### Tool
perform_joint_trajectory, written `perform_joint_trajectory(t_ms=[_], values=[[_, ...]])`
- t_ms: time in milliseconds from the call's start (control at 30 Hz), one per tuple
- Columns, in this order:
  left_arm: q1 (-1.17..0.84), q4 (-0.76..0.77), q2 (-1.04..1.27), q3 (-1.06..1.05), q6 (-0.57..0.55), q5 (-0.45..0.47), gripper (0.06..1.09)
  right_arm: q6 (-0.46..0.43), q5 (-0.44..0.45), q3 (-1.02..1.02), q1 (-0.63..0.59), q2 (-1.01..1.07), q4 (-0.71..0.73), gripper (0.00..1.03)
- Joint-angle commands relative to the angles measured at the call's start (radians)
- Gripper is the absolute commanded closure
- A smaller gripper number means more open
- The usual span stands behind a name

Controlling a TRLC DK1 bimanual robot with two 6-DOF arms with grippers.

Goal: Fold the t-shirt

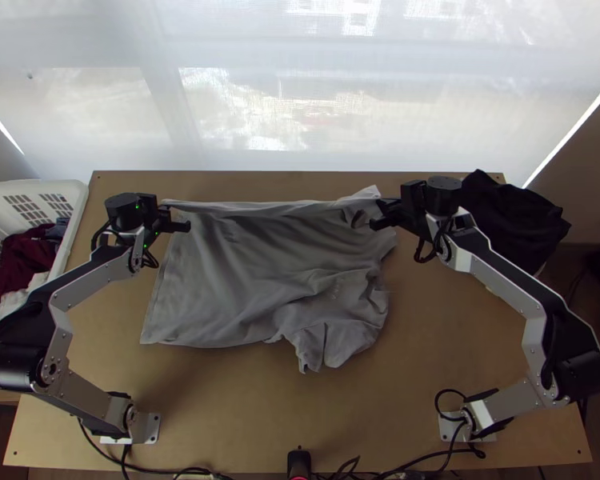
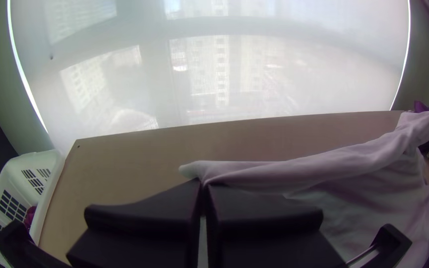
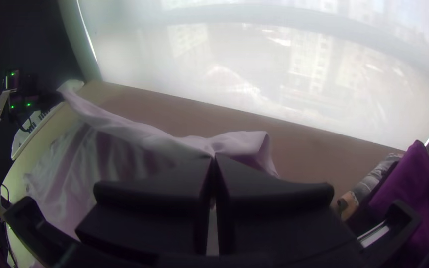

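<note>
Left gripper: your left gripper (image 1: 181, 225), upper left of the top view, is pinched together on the shirt's far edge, near one end.
Right gripper: your right gripper (image 1: 378, 216), right of centre in the upper half, is also closed, with fabric of that same edge between its fingers.
T-shirt: grey t-shirt (image 1: 244, 280), mid-frame on your wooden table (image 1: 244, 408); far edge drawn out between your grippers, left part mostly spread, lower right bunched and creased. Far edge is held up off the table, how high is hard to judge.
Basket: white laundry basket (image 1: 75, 192), left edge of frame, with dark red cloth (image 1: 22, 258) inside.
Dark cloth: black cloth (image 1: 512, 220) heaped at upper right, just beside your right arm.
Blind: pale window blind (image 1: 244, 104) across the top.
</note>
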Motion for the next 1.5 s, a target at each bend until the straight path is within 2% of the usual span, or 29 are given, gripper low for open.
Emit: perform_joint_trajectory(t_ms=[0,333,933,967,1000,1067,1100,1167,1200,1267,1300,1467], values=[[0.006,-0.006,-0.083,-0.096,-0.001,-0.001,1.05,0.005,0.0,-0.176,0.007,-0.155,0.002,1.0],[0.006,-0.018,-0.185,-0.225,-0.001,-0.001,1.05,0.036,0.003,-0.367,0.052,-0.299,-0.006,1.0],[-0.032,-0.033,-0.272,-0.405,-0.014,-0.001,1.05,0.039,0.012,-0.553,0.115,-0.365,-0.001,1.0],[-0.038,-0.039,-0.269,-0.411,-0.014,-0.001,1.05,0.037,0.012,-0.555,0.115,-0.363,0.0,0.94],[-0.044,-0.045,-0.268,-0.414,-0.015,0.001,1.03,0.039,0.012,-0.556,0.115,-0.362,0.0,0.84],[-0.06,-0.098,-0.26,-0.406,-0.02,0.001,0.79,0.04,0.012,-0.555,0.115,-0.365,0.0,0.72],[-0.061,-0.115,-0.264,-0.403,-0.023,0.002,0.7,0.042,0.012,-0.553,0.115,-0.37,0.0,0.62],[-0.067,-0.182,-0.275,-0.386,-0.026,0.01,0.4,0.043,0.011,-0.545,0.115,-0.385,-0.013,0.47],[-0.067,-0.226,-0.284,-0.376,-0.029,0.012,0.34,0.045,0.011,-0.542,0.115,-0.396,-0.023,0.36],[-0.063,-0.294,-0.31,-0.368,-0.027,0.021,0.31,0.048,0.011,-0.519,0.115,-0.409,-0.072,0.11],[-0.052,-0.323,-0.332,-0.368,-0.026,0.033,0.29,0.048,0.011,-0.509,0.115,-0.419,-0.09,0.06],[-0.017,-0.538,-0.476,-0.353,0.003,0.035,0.27,0.052,0.011,-0.458,0.115,-0.506,-0.173,0.05]])
